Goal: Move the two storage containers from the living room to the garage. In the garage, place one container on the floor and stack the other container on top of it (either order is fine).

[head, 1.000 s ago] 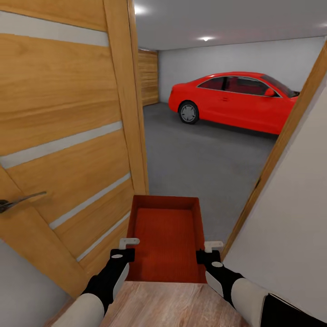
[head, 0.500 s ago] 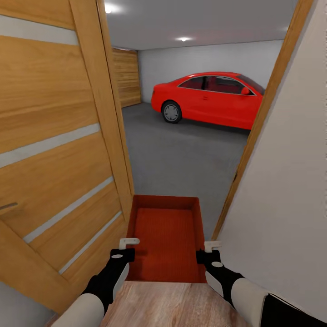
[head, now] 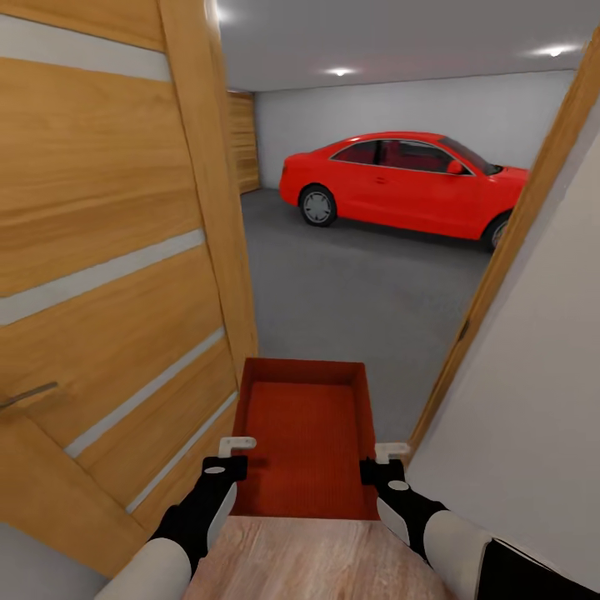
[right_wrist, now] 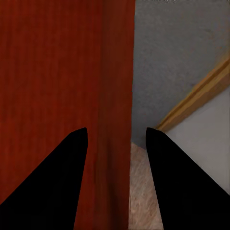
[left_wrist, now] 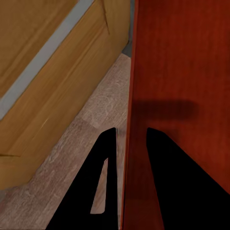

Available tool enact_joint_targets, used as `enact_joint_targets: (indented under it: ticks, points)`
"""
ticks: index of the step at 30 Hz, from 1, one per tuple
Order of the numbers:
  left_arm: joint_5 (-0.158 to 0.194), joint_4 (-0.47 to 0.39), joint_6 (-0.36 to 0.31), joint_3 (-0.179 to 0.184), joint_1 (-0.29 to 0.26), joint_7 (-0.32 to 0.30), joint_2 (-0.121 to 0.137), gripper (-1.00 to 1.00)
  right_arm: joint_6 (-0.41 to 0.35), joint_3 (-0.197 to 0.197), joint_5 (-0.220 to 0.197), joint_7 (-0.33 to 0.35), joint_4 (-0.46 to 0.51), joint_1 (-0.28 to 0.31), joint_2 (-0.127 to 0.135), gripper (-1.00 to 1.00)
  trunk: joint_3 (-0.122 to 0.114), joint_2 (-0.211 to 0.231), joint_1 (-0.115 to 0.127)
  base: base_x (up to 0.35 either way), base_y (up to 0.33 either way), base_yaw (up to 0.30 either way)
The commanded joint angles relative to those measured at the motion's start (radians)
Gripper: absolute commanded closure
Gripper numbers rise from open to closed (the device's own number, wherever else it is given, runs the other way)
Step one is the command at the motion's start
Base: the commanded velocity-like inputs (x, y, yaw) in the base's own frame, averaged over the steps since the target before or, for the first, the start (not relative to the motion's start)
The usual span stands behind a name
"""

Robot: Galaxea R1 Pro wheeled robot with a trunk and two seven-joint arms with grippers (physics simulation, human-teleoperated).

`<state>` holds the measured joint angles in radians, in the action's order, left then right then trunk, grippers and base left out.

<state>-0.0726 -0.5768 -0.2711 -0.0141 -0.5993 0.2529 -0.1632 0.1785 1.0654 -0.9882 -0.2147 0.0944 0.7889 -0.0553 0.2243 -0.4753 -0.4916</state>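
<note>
Twice compared the head view with earlier frames. Found the whole picture swung one way, then back: put that down to camera and base turning, not to things moving. Logged more of the red car (head: 400, 187) and a wider strip of concrete floor (head: 350, 308) showing past the right door jamb (head: 508, 258). Found no change in the storage container (head: 304, 442) relative to the grippers, so took the hold as steady. Judged this as heading correction in the doorway, with the garage just ahead and the placing step not yet begun.

Located the container at 12 o'clock, close in, carried level above the seam between wood plank floor (head: 308, 558) and concrete, open top up, nothing inside.

Checked left gripper (head: 235, 457): in the left wrist view (left_wrist: 130, 130), fingers straddling the container's side wall, pinched on it. Checked right gripper (head: 385, 462): in the right wrist view (right_wrist: 116, 130), fingers either side of the opposite wall, likewise clamped by appearance.

Noted surroundings: open plank door (head: 108, 250) filling 9 to 11 o'clock, its edge very near the container's left corner; handle (head: 29, 394) at 9 o'clock. White wall (head: 533, 400) and jamb at 2 to 4 o'clock. Car at 1 o'clock, far off. Second wooden door (head: 244, 142) at 11 o'clock, far wall.

Judged main risk as clipping door edge or jamb with container corners or elbows; advised a straight, centred pass.
</note>
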Motion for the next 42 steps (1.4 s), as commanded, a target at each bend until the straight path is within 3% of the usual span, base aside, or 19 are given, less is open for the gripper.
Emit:
enact_joint_targets:
  ticks: [1,10,28,42]
  points:
    - [-0.012,-0.002,-0.008,0.002,0.000,0.005,0.001,1.00,0.006,0.002,-0.012,-0.005,-0.006,0.001,0.003,1.00,0.002,-0.002,-0.001,0.098,0.310,0.000]
    - [-0.012,-0.003,-0.006,0.001,0.000,0.009,0.001,1.00,0.006,0.001,-0.012,-0.005,-0.006,0.001,0.003,1.00,0.002,-0.002,-0.001,0.087,0.265,-0.032]
    - [-0.012,-0.003,-0.005,0.000,0.000,0.009,0.001,1.00,0.006,0.001,-0.012,-0.005,-0.005,0.001,0.003,1.00,0.002,-0.002,-0.001,0.003,0.011,-0.266]
    - [-0.011,-0.003,-0.008,0.002,0.000,0.007,0.001,1.00,0.006,0.002,-0.012,-0.005,-0.005,0.001,0.003,1.00,0.002,-0.002,-0.001,0.066,0.254,-0.021]
